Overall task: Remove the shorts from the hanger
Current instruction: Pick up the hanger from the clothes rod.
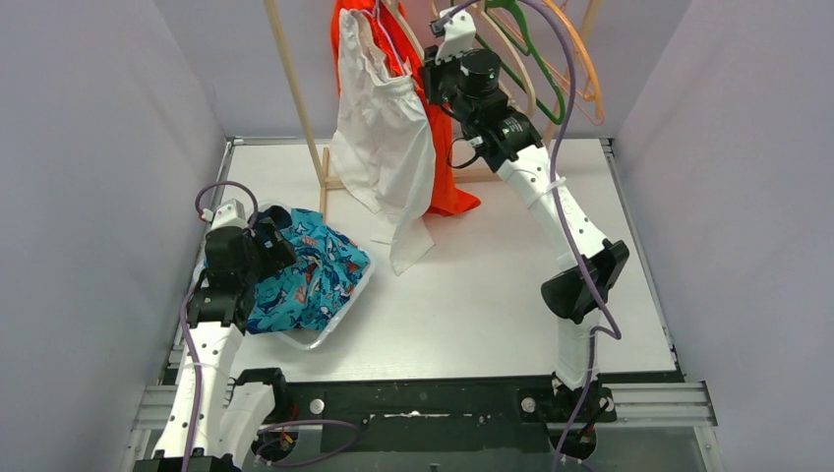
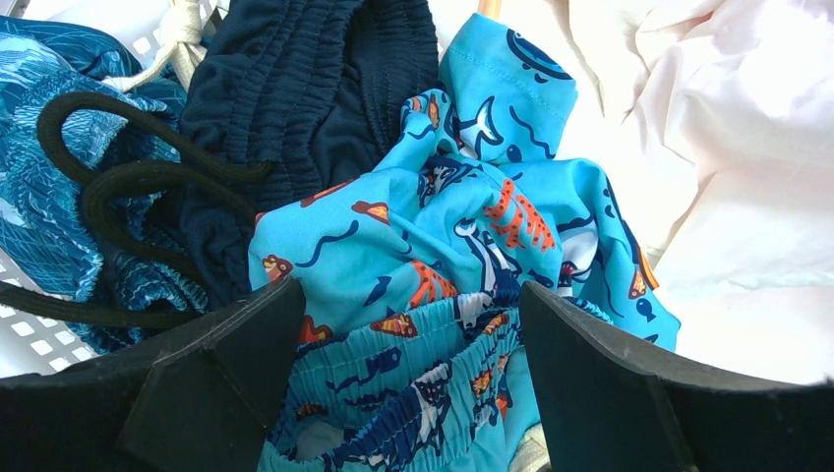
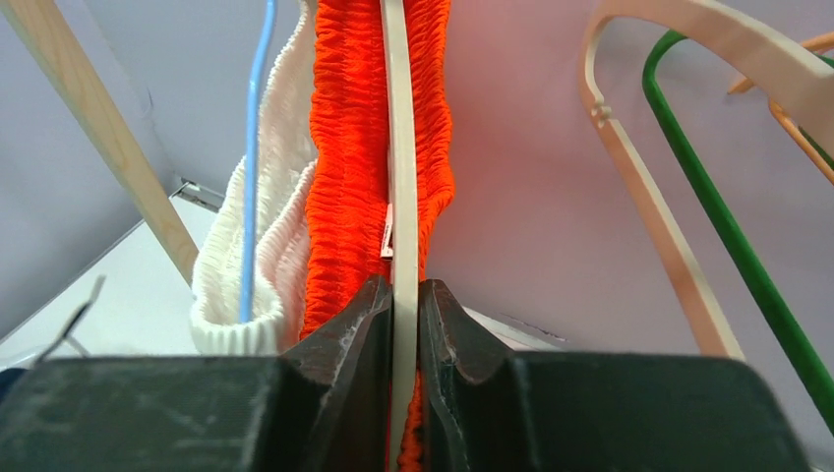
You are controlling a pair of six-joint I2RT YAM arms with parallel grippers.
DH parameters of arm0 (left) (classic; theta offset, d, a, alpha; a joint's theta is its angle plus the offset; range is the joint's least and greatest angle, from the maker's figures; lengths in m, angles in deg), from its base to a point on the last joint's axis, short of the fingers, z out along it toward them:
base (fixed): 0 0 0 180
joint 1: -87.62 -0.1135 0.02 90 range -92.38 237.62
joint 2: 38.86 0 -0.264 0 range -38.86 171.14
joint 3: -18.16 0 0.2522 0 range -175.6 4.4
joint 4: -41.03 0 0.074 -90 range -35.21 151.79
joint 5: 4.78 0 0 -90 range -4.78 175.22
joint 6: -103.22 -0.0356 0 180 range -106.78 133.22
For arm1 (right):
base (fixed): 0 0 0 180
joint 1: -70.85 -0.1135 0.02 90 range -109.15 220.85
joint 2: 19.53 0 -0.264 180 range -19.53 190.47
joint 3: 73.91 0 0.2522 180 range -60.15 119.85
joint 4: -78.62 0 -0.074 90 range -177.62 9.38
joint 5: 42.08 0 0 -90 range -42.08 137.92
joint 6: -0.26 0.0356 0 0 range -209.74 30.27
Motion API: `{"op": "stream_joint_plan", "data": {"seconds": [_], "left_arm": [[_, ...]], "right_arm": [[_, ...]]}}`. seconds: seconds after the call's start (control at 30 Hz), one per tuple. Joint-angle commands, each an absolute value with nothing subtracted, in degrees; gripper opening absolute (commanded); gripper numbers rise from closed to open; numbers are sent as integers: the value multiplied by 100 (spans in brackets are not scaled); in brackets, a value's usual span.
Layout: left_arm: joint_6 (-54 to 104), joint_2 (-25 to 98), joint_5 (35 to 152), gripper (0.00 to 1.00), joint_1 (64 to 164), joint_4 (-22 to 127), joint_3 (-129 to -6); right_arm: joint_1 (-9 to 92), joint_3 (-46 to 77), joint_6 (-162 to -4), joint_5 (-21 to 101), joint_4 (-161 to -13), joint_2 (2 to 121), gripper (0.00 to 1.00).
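Up top, overhead camera: orange shorts [image 1: 445, 185] and white shorts [image 1: 384, 147] hang from the rack [image 1: 295, 88] at the back of the tabletop [image 1: 492, 295]. Right end effector [image 1: 433, 44] is raised to their waistbands; its jaw state can't be read from here. Left end effector [image 1: 280, 241] hovers over a white basket [image 1: 305, 342] at the near left, with teal shark shorts [image 1: 315, 270] heaped inside.

Right wrist camera: jaws pressed together, pinching a beige hanger [image 3: 398, 147]. The orange waistband wraps that hanger on both sides. Just to the left, the white waistband hangs on a blue hanger [image 3: 254, 147]. A bare wooden hanger [image 3: 649, 216] and a green hanger [image 3: 728, 216] are off to the right.

Left wrist camera: jaws spread wide, gripping nothing, directly above the teal shorts. This view adds what the overhead hides in the basket: navy shorts [image 2: 295, 88] behind the teal pair, blue patterned shorts [image 2: 49, 197] at the left, and a black drawstring [image 2: 108, 187] looped across them.
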State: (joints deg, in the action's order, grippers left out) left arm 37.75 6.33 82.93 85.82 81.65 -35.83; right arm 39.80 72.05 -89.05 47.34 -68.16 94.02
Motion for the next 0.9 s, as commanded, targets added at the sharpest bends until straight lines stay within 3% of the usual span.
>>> {"op": "stream_joint_plan", "data": {"seconds": [0.0, 0.23, 0.67, 0.87], "left_arm": [[3686, 606, 8384, 80, 8595, 8019, -3705], [3686, 578, 8379, 80, 8596, 8006, -3706], [3686, 538, 8415, 80, 8595, 7989, -3695], [3686, 562, 8442, 80, 8595, 8014, -3712]], "right_arm": [[3815, 7230, -9026, 5505, -8520, 8871, 0], [3709, 6565, -9021, 5779, -8957, 8275, 0], [3759, 6037, -8883, 5742, -8186, 7464, 0], [3805, 6409, -8886, 5750, -8119, 7540, 0]]}}
